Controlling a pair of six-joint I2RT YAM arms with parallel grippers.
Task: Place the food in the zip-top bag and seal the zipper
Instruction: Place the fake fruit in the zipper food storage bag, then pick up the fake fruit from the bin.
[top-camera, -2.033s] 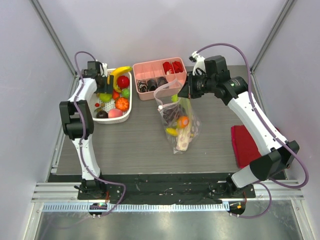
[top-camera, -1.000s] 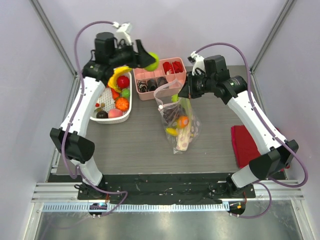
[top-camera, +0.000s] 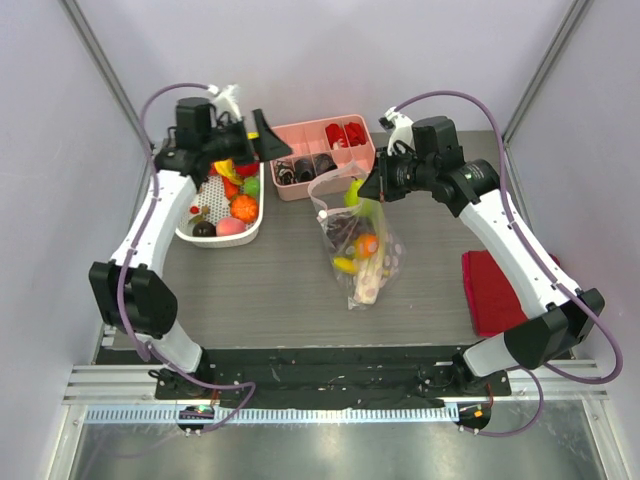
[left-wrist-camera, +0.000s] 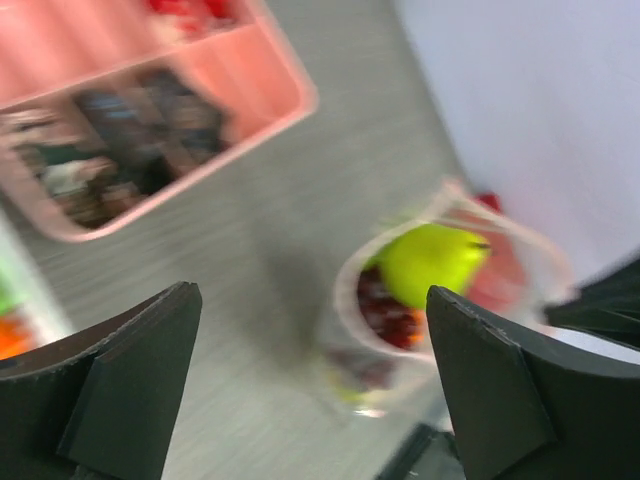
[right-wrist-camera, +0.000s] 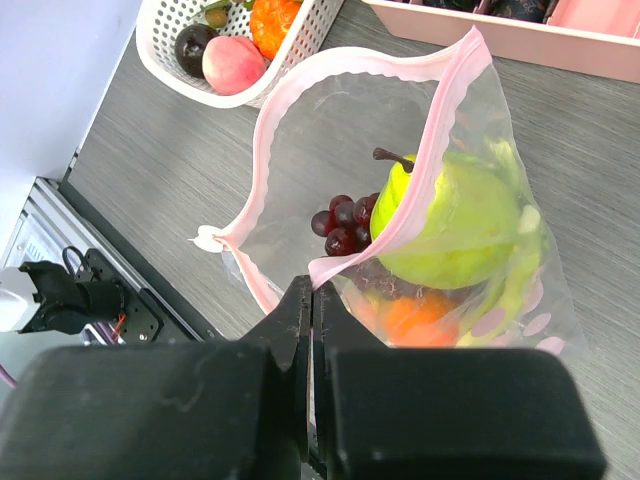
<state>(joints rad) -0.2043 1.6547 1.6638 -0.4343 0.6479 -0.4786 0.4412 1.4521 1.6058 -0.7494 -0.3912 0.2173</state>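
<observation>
The clear zip-top bag (top-camera: 362, 245) stands on the table with its mouth open and upward. My right gripper (top-camera: 368, 186) is shut on its pinkish zipper edge (right-wrist-camera: 350, 72), holding it open; the pinch shows in the right wrist view (right-wrist-camera: 312, 292). The pale slider tab (right-wrist-camera: 206, 238) hangs at the mouth's left end. Inside are a green fruit (right-wrist-camera: 462, 224), purple grapes (right-wrist-camera: 345, 224), an orange fruit (right-wrist-camera: 415, 318) and the leek (top-camera: 368, 282). My left gripper (top-camera: 268, 140) is open and empty, above the pink tray's left end. Its blurred view shows the green fruit (left-wrist-camera: 430, 262) in the bag's mouth.
A white basket (top-camera: 262, 208) with several toy fruits stands at the back left. The pink compartment tray (top-camera: 300, 128) is behind the bag. A red cloth (top-camera: 490, 290) lies at the right edge.
My left gripper lifted the green fruit from the basket, carried it toward the bag and let go. The fruit now sits in the bag's mouth. The gripper has drawn back left, open.
</observation>
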